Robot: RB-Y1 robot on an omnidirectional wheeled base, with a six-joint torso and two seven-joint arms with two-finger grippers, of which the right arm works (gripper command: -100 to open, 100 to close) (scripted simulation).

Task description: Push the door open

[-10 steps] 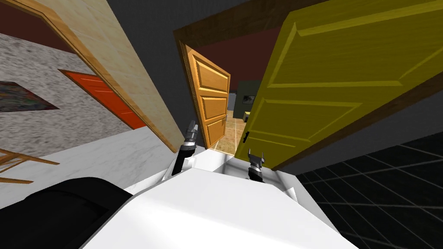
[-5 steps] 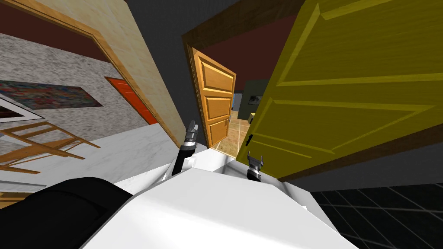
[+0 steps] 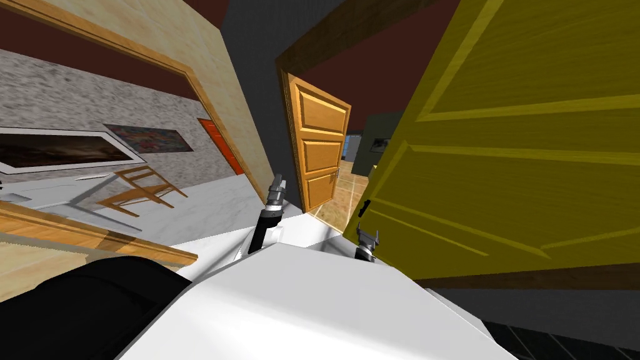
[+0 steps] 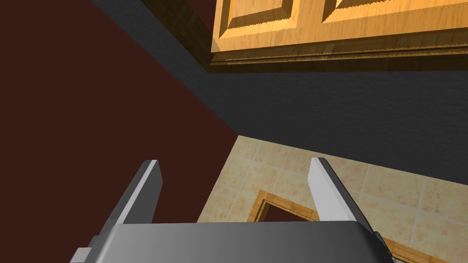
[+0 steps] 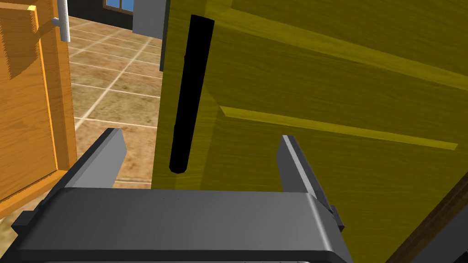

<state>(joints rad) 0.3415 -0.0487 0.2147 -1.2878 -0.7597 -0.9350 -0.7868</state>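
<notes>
The yellow door [image 3: 512, 156] stands partly open; the right claw [image 5: 199, 136], spread and empty, is near its handle [image 5: 188, 91], so more pushing seems needed.

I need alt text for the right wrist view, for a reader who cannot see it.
The right gripper, fingers open, points at the edge of a yellow door with a black handle. Past that edge lie a tiled floor and an orange door.

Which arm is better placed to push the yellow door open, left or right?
Right. The right end effector, open, faces the yellow door close beside its black handle. The left end effector, also open, is raised toward the orange door, off the yellow one.
</notes>
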